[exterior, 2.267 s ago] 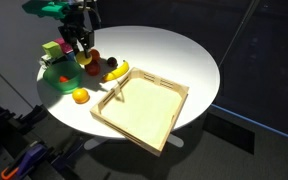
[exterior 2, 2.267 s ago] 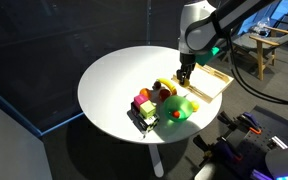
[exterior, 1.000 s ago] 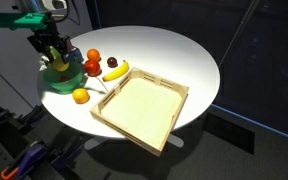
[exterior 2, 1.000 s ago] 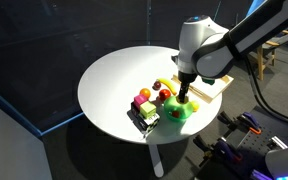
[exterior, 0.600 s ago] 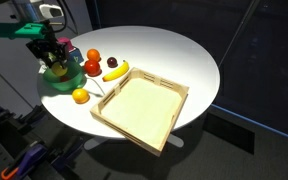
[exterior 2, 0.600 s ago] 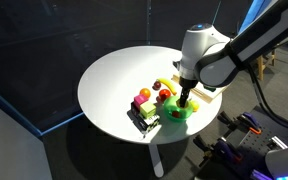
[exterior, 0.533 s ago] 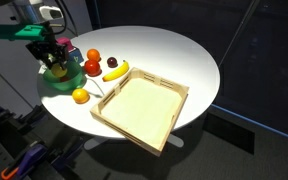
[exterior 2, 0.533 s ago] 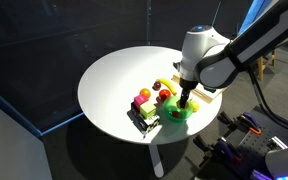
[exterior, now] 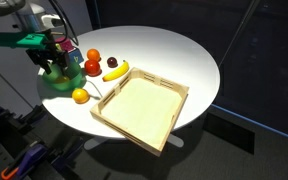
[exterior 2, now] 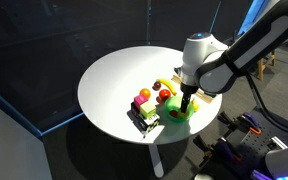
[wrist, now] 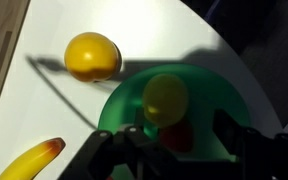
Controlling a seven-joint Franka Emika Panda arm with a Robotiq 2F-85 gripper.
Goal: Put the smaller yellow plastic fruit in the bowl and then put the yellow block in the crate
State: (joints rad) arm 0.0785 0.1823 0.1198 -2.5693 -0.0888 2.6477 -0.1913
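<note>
Since a second ago the gripper (wrist: pixel 174 152) has sunk a little closer to the bowl (wrist: pixel 209 100) and its hold has let go: in the wrist view the fingers (wrist: pixel 106 152) stand apart with nothing between them. Smaller yellow plastic fruit (wrist: pixel 165 97) lies free inside the green bowl, near the middle, just beyond the fingertips. In both exterior views the gripper (exterior: pixel 54 66) hangs straight over the bowl (exterior: pixel 62 84), close above its rim. Round orange fruit (wrist: pixel 92 56) sits on the white table (exterior: pixel 174 50) just beside the bowl, not touching it. Banana (exterior: pixel 116 70) lies between the bowl and the crate (exterior: pixel 142 108). The crate's wooden floor is bare and the crate stands apart from the bowl.
</note>
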